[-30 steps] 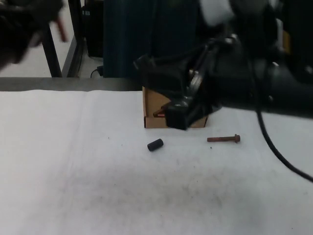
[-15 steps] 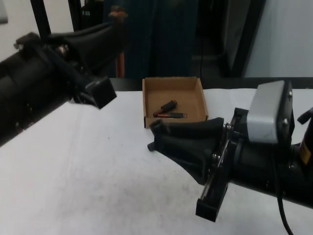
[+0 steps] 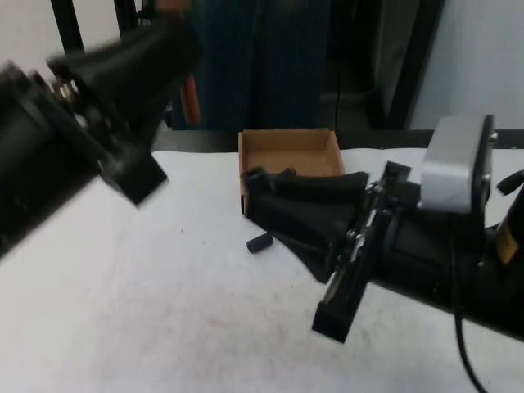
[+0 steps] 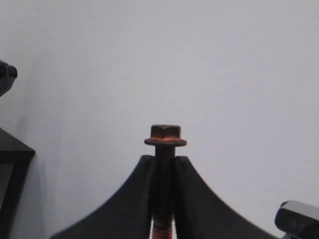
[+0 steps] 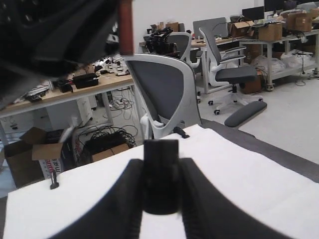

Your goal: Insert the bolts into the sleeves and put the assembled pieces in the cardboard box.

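Note:
My left gripper is shut on a rusty bolt, whose hexagonal head sticks out past the fingertips. In the high view this gripper hangs high at the left with the bolt in it. My right gripper is shut on a black sleeve. Its tips sit just in front of the cardboard box and point toward the left arm. The bolt also shows beyond the sleeve, above it and apart from it. A second black sleeve lies on the white bench.
The white bench cover has open room at the left and front. The right arm's body covers the bench's right side and part of the box. Office chairs and desks stand in the room behind.
The right arm left the box and came in low from the right, and lowered its tips toward the box front. The left arm swung in from the left with the bolt.

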